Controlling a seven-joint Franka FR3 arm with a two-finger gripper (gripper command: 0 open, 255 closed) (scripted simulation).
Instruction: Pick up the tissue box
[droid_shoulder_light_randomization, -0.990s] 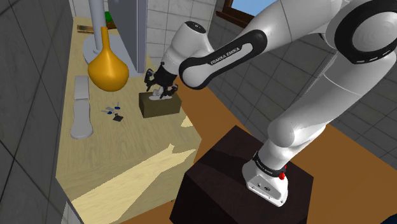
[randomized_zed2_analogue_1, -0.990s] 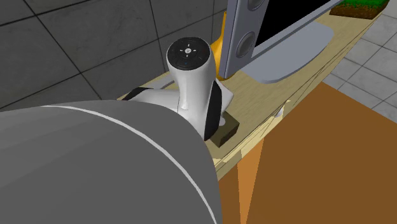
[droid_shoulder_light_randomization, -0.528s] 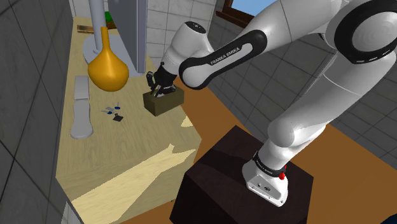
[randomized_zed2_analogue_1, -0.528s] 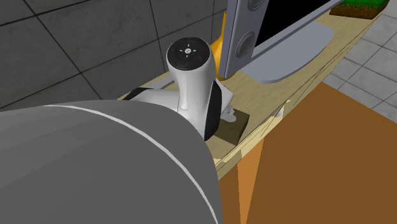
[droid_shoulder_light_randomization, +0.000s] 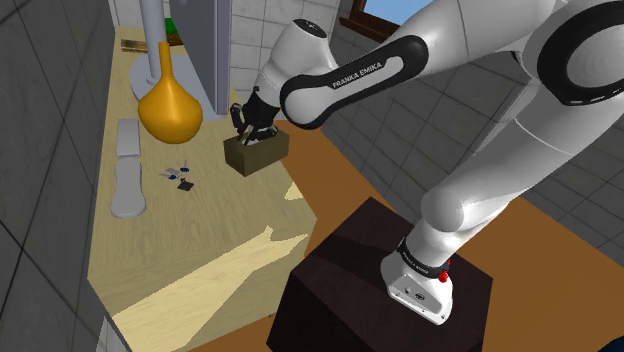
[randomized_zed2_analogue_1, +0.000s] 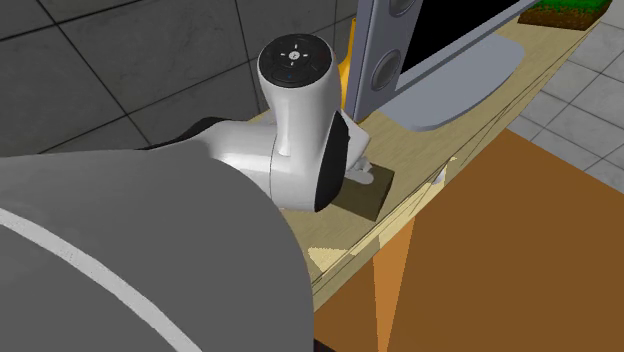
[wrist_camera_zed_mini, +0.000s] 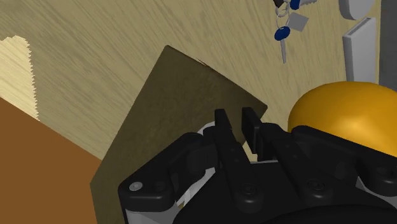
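Tissue box (droid_shoulder_light_randomization: 262, 156) first: you have it as a dark olive-brown block near the edge of the pale wooden table (droid_shoulder_light_randomization: 190, 245), on the shoulder view's right side of the orange round-bellied vase (droid_shoulder_light_randomization: 170, 108) and apart from it. It sits at a slant to the tabletop, which the other things around it do not share. That suggests it is hanging from the gripper (droid_shoulder_light_randomization: 248, 133) rather than lying flat, though you cannot tell whether every corner has cleared the wood. In the wrist view the gripper (wrist_camera_zed_mini: 235, 121) has its two black fingers drawn close, with only a narrow gap between them, over the top of the box (wrist_camera_zed_mini: 165, 108). A bit of white shows just beside them, so you appear to be pinching the box at its top opening. By that reading the grasp is made and the lift is the step in hand. Your next move calls for a straight, slow rise, since a pinch at the top of a slanted box could let it swing or slip. A bunch of blue keys (droid_shoulder_light_randomization: 180, 177) and flat white pieces (droid_shoulder_light_randomization: 128, 175) lie well apart from it, toward the grey tiled wall (droid_shoulder_light_randomization: 50, 120). A grey monitor (randomized_zed2_analogue_1: 385, 60) stands further along the table, and a brown floor (randomized_zed2_analogue_1: 500, 250) lies below its edge.
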